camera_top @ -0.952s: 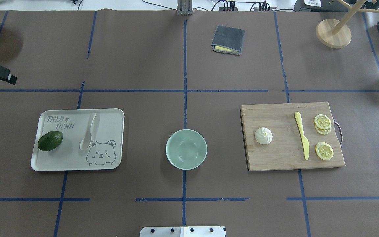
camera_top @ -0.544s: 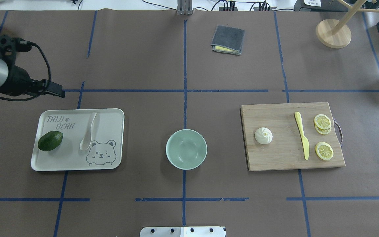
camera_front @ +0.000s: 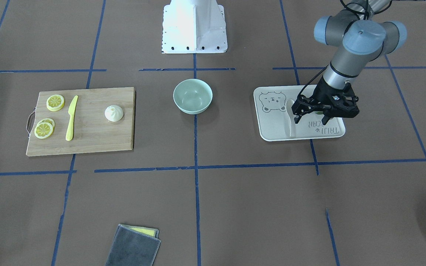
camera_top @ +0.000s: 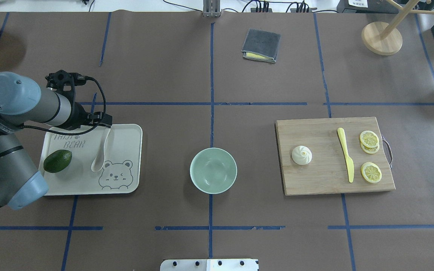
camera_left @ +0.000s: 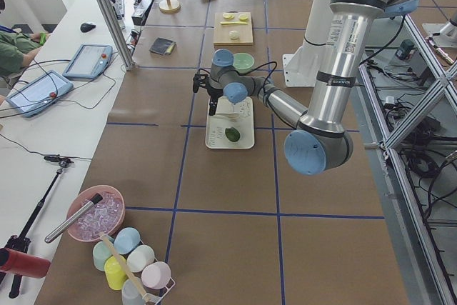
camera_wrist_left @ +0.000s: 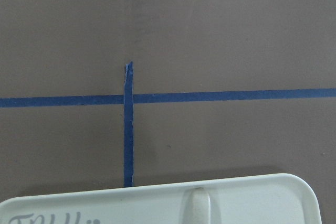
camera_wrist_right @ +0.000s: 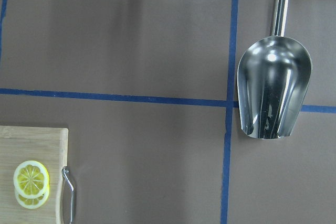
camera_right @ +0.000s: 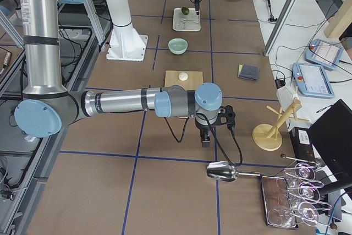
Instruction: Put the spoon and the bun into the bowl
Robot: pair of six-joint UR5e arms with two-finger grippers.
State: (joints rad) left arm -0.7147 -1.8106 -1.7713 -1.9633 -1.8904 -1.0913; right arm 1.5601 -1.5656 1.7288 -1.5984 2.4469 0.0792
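- Mint-green bowl [camera_top: 213, 171] sits on the brown tabletop [camera_top: 164, 75] with nothing in it; every place below is given from it, on the robot's own sides.
- Spoon [camera_top: 100, 154] lies left of the bowl on a pale tray [camera_top: 126, 139], scoop end nearer the robot, handle pointing away.
- Avocado [camera_top: 57, 161] rests on the same tray, farther left of the bowl than the spoon.
- Bun [camera_top: 301, 155] stands right of the bowl on a wooden board [camera_top: 322, 177], at the board's bowl-side end.
- Yellow knife [camera_top: 346, 154] and lemon slices [camera_top: 371, 172] lie on the board farther right of the bowl than the bun.
- Left arm [camera_top: 47, 105] reaches in left of the bowl; its jaws hang over the tray's far edge, above the tip of the spoon's handle, and look apart in the front view, holding nothing.
- Right arm [camera_right: 132, 103] is far right of the bowl, past the board, near a steel scoop [camera_wrist_right: 274, 87]; whether its jaws are apart or together I cannot tell.
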